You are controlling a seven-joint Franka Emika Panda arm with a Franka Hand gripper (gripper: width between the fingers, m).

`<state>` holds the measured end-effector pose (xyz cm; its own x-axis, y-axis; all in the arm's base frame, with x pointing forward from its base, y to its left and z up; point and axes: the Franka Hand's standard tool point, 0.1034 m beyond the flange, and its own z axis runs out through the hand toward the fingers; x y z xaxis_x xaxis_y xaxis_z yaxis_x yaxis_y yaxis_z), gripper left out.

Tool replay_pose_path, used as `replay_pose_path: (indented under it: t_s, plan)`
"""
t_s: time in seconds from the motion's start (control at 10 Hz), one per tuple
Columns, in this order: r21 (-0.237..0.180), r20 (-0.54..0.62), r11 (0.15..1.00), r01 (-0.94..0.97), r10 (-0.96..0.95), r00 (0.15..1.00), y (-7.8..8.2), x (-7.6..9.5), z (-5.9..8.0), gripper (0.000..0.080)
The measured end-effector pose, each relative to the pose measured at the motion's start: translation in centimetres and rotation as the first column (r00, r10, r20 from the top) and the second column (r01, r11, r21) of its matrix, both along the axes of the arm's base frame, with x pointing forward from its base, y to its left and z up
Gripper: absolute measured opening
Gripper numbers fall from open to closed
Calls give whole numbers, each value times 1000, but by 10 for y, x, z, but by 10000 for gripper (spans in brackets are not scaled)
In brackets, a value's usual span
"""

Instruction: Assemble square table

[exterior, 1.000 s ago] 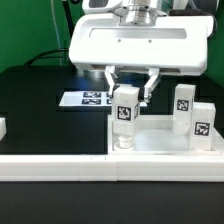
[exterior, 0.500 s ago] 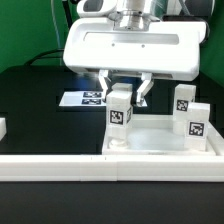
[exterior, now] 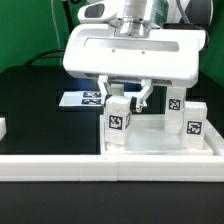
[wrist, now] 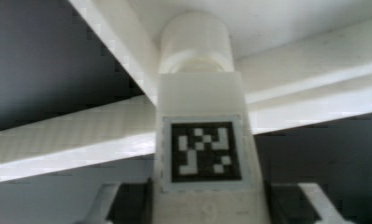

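Note:
The square table top [exterior: 160, 143], a white tray with a raised rim, lies at the exterior view's right behind the front bar. My gripper [exterior: 124, 100] is shut on a white tagged leg [exterior: 120, 122] and holds it upright over the top's near corner on the exterior view's left. The leg's lower end is down at the corner. In the wrist view the leg [wrist: 201, 110] runs straight out from between the jaws of my gripper [wrist: 204, 205], tag facing the camera. Two more legs [exterior: 196, 122] stand upright on the top at the right.
The marker board [exterior: 82, 98] lies on the black table behind my gripper. A long white bar [exterior: 100, 165] runs along the front edge. Another small white block [exterior: 2, 127] shows at the exterior view's left edge.
My gripper has come down with the leg and shifted slightly to the exterior view's left. The leg's lower end now sits lower at the corner of the top.

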<state>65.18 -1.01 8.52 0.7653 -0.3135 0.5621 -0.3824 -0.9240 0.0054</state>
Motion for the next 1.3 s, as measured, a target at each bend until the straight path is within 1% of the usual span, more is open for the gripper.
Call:
replay_pose_path:
  t_s: [0.1, 0.2, 0.3, 0.4, 0.9, 1.0, 1.1, 1.2, 1.3]
  plan:
    - [0, 0, 1000, 0, 0, 1000, 0, 0, 0, 383]
    - [0, 0, 1000, 0, 0, 1000, 0, 0, 0, 519]
    - [0, 0, 1000, 0, 0, 1000, 0, 0, 0, 622]
    - [0, 0, 1000, 0, 0, 1000, 0, 0, 0, 642]
    - [0, 0, 1000, 0, 0, 1000, 0, 0, 0, 649]
    - [-1, -20, 1000, -3, 3, 1000, -2, -1, -1, 649]
    - [43, -125, 999, 17, -11, 992, -12, 1, 4, 649]
    - [88, -146, 995, 45, -32, 989, -16, 8, 19, 649]
    - [115, -192, 992, 57, -34, 981, -14, 7, 19, 649]
